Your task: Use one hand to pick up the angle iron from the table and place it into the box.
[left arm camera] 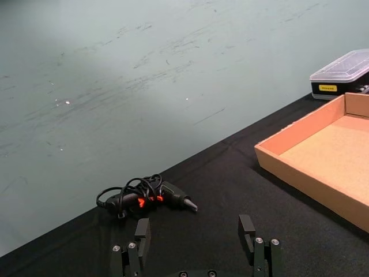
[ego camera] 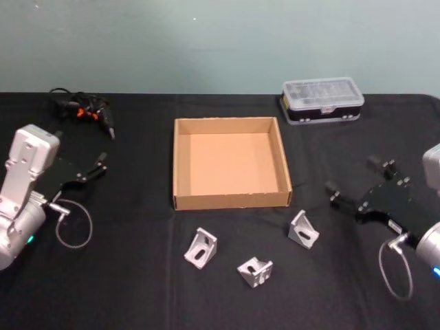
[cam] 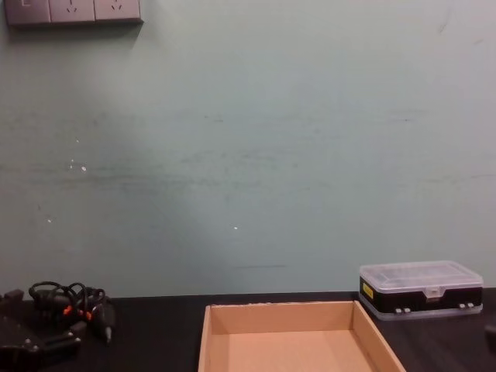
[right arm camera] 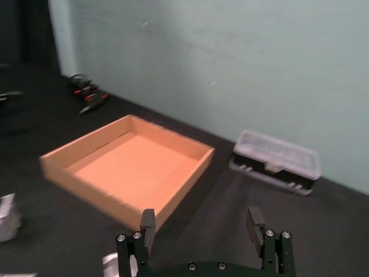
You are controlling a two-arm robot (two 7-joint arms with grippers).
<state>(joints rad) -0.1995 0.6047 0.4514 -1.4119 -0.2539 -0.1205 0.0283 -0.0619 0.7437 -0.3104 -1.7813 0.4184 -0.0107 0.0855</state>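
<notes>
On the black table [ego camera: 137,295] angle irons [ego camera: 201,248] lie near the box [ego camera: 230,201], with left pincer [ego camera: 96,167] and right pincer [ego camera: 354,174] both spread.

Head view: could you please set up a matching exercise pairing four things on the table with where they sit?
Things: 1 box; 2 clear-lidded case; 3 corded tool; 4 brackets.
Places: a far left of the table; b in front of the box, nearer the robot; c middle of the table; d beyond the box's far right corner.
Pairs: 1-c; 2-d; 3-a; 4-b.

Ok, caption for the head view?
Three angle irons lie before the empty box; left tool and right tool wait open above the table.
</notes>
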